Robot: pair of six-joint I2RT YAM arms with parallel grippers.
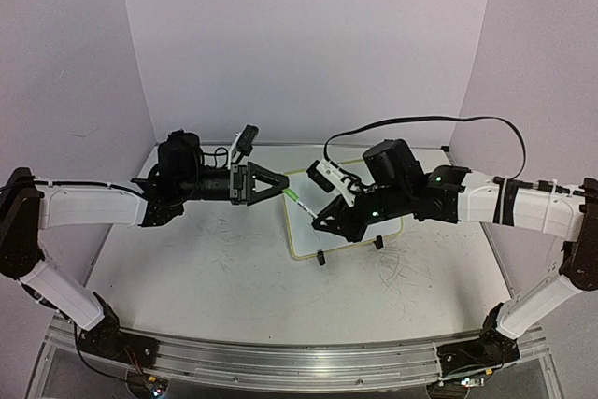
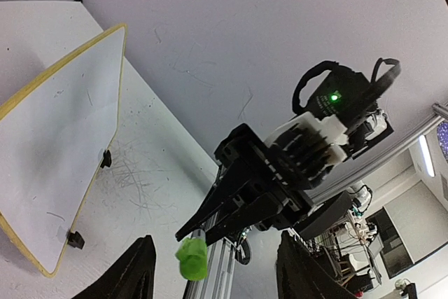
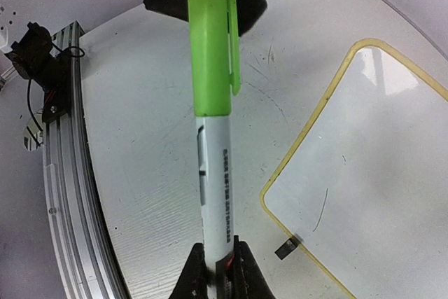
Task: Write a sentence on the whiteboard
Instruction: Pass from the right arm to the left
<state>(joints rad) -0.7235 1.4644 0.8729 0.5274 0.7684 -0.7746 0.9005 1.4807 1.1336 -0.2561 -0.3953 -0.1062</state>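
The whiteboard [image 1: 304, 238] rests on its black feet mid-table, white with a pale yellow rim. It also shows in the left wrist view [image 2: 56, 138] and the right wrist view [image 3: 378, 173]. No sentence shows on it, only a few faint short strokes. My right gripper [image 1: 318, 220] [image 3: 218, 271] is shut on the rear end of a white marker [image 3: 217, 180], held above the table. The marker's green cap [image 3: 213, 47] [image 2: 191, 258] is on and points at my left gripper [image 1: 283, 181] [image 2: 217, 274]. The left gripper is open, and the cap's tip sits between its spread fingers [image 2: 136, 271] without touching them.
The scuffed white tabletop [image 1: 206, 268] carries grey scribble marks near the board's black stand feet [image 1: 320, 258]. White walls close the back and sides. An aluminium rail [image 1: 280, 362] runs along the near edge. A black cable [image 1: 420, 121] loops over the right arm.
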